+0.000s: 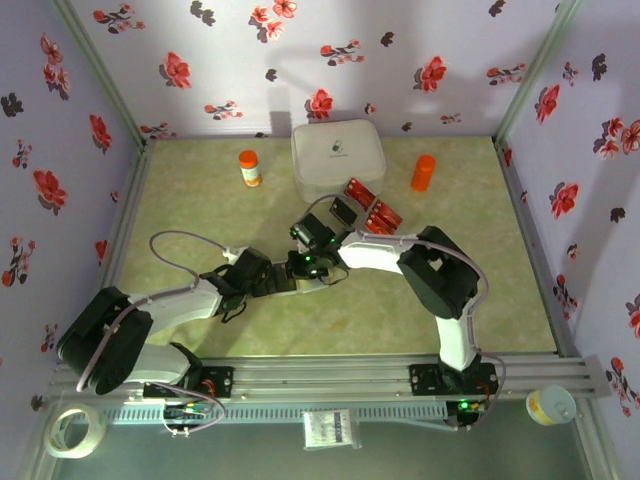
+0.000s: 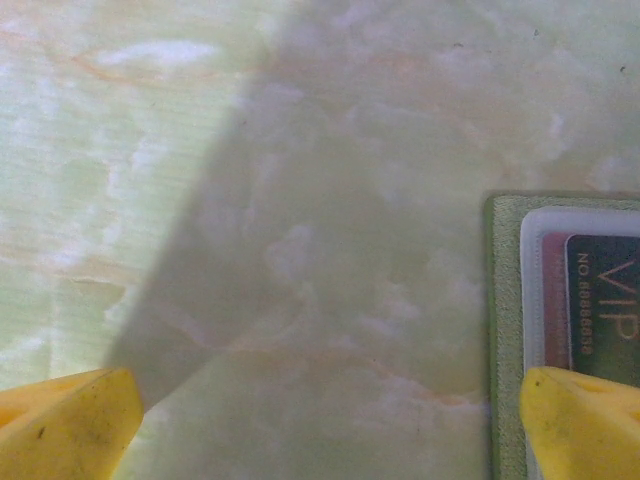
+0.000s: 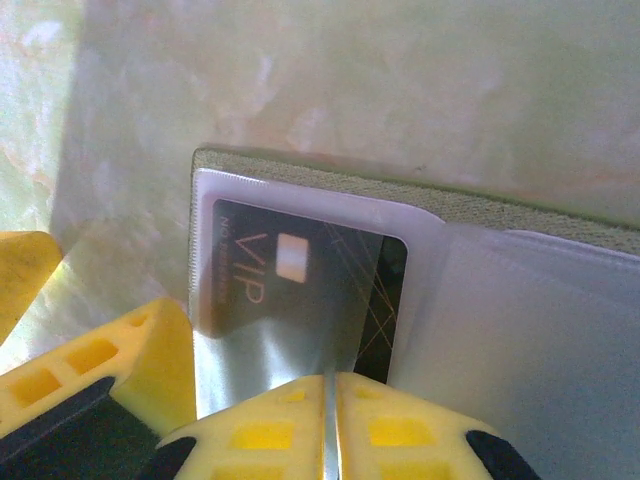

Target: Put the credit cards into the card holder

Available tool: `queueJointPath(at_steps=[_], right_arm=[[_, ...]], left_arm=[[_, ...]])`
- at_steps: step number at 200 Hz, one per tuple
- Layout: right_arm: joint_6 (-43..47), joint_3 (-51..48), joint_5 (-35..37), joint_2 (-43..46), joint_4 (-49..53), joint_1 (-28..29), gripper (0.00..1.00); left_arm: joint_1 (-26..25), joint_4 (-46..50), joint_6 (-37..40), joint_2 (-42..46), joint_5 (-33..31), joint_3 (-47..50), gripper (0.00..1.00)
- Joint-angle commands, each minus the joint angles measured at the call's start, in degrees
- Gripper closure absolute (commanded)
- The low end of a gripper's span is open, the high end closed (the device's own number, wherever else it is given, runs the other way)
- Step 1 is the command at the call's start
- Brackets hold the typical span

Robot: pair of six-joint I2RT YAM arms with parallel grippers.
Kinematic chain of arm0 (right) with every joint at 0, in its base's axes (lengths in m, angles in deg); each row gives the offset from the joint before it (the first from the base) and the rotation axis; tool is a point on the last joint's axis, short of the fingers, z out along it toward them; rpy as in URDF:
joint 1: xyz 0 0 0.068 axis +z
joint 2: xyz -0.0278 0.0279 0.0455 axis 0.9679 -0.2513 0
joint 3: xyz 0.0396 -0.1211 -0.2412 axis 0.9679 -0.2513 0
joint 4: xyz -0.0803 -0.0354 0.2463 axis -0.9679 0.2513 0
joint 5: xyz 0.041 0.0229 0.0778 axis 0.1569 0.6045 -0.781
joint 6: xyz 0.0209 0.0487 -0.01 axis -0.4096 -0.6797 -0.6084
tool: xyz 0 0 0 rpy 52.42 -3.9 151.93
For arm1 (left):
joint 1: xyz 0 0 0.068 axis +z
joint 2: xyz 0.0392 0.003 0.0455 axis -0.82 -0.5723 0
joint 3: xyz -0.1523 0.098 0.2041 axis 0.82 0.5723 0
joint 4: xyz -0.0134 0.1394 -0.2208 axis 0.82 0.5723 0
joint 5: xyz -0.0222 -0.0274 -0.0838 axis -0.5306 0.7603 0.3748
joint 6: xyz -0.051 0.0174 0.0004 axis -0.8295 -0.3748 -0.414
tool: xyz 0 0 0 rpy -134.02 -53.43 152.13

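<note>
The olive-green card holder [image 3: 500, 215] lies open on the table, its pale grey inside up. A black VIP credit card [image 3: 290, 270] sits partly inside its clear pocket. My right gripper [image 3: 330, 400] is shut, its tips at the card's near end. My left gripper [image 2: 320, 430] is open, and its right finger [image 2: 585, 425] rests over the corner of the card holder [image 2: 503, 300], beside the black card [image 2: 605, 300]. From above, the right gripper [image 1: 318, 265] [image 1: 290, 275] and the left gripper meet mid-table. Red credit cards [image 1: 372, 205] and a dark one [image 1: 343, 210] lie behind them.
A big white rounded box [image 1: 338, 158] stands at the back centre, with an orange-capped bottle [image 1: 249, 168] to its left and an orange cylinder [image 1: 424, 172] to its right. Flowered walls close in the table on three sides. A tape roll [image 1: 75, 430] lies off the near left corner.
</note>
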Motion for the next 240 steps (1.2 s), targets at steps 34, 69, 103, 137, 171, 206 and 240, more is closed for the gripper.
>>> queueJointPath(at_steps=[34,69,103,137,171,206,240], right_arm=[[0.6,-1.5,4.1,4.2,2.3,-1.0,0.88],[1.4,-0.8,5.7,3.0,3.2,-1.0,0.91],[1.4,-0.1,5.5,1.2,3.3,-1.0,0.94],[1.2,0.2,4.2,-0.4,2.7,-0.8,0.97],[1.5,1.3,3.3,-1.8,3.2,-0.2,0.98],[1.6,2.0,2.9,-2.4,3.6,0.3,1.0],[1.6,2.2,2.8,-2.8,3.7,0.8,1.0]], left_arm=[[1.2,3.0,-1.0,-2.8,1.3,2.5,0.0],[1.1,3.1,-1.0,-2.7,1.2,2.4,0.0],[1.2,3.1,-0.8,-3.0,1.3,2.3,0.0],[1.2,2.9,-0.9,-3.0,1.2,2.3,0.0],[1.2,2.7,-0.9,-3.3,1.3,2.3,0.0],[1.2,2.6,-0.9,-3.4,1.3,2.4,0.0],[1.2,2.4,-0.8,-3.4,1.4,2.4,0.01]])
